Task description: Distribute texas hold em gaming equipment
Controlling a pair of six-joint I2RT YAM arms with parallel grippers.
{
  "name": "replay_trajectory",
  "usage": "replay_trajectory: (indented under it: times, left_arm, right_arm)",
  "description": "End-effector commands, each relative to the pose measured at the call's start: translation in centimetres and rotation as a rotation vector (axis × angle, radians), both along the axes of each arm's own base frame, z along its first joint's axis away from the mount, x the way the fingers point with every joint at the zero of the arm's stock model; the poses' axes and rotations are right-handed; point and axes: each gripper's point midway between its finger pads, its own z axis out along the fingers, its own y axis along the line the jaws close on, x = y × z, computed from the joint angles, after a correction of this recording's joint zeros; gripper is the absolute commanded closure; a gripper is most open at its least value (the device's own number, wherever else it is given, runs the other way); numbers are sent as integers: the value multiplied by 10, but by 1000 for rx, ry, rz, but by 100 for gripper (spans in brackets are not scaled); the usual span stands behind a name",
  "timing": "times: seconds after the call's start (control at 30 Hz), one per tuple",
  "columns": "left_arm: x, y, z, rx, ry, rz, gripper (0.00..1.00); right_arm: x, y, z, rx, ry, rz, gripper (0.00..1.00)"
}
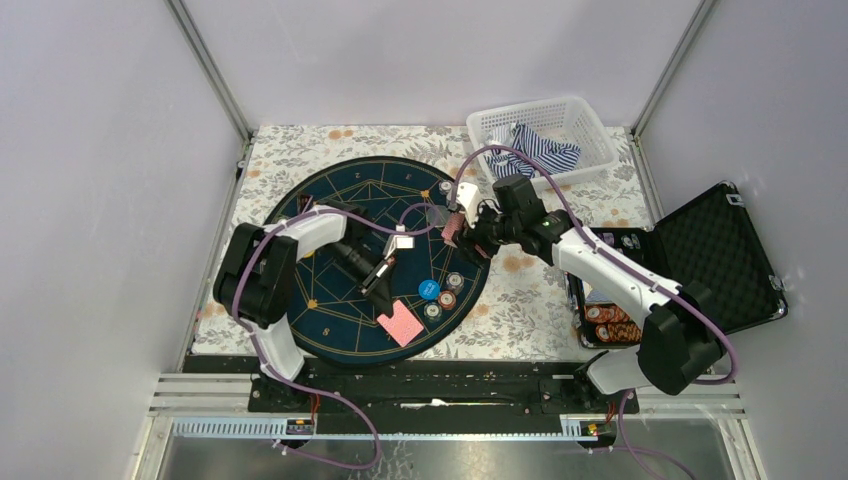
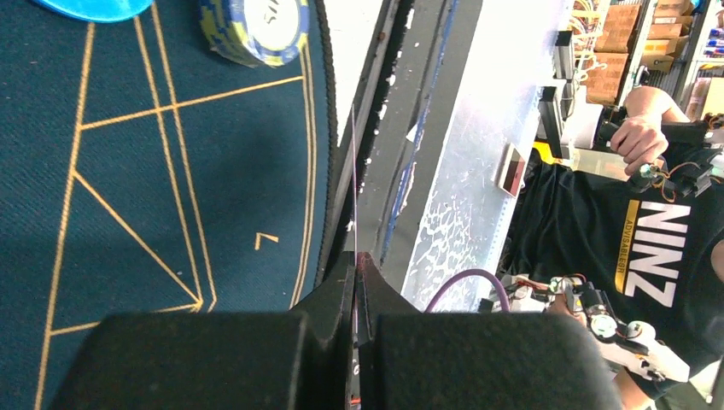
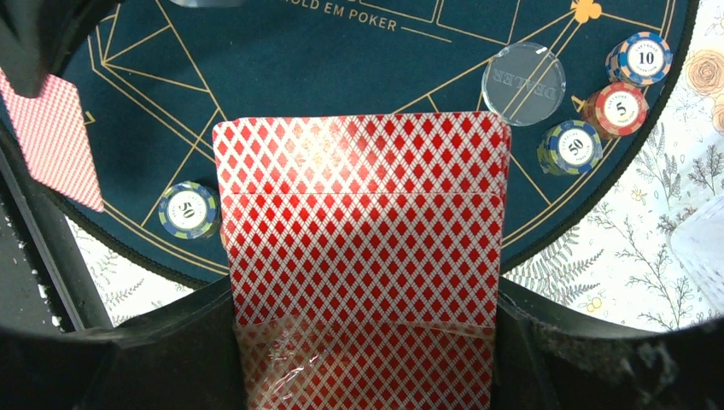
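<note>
Deck clamped in right fingers; left fingers pinch card; chips 50, 5, 10.

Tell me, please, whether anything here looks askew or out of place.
Yes. The deck of cards held in the right gripper is not squared: a step crosses the backs where some cards jut forward past the rest. Crinkled clear film also clings to its gripped end.

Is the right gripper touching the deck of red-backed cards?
Touching. The right wrist view shows the deck between the fingers of the right gripper, its side edges against them.
</note>
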Motion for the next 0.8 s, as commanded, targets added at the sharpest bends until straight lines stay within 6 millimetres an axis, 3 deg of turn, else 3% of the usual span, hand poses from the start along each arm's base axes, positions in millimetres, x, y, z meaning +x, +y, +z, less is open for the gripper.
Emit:
replay_trajectory:
  times: [0.0, 0.37, 0.77]
  left_arm:
    - [15, -7, -12, 38, -14, 11, 100]
    - [43, -12, -41, 174, -75, 42, 99]
    - [47, -11, -63, 254, -100, 16, 94]
  right_arm:
    - [2, 1, 31, 72, -75, 2, 99]
    - [-1, -2, 31, 73, -72, 0, 99]
    - [-1, -2, 28, 70, -68, 4, 98]
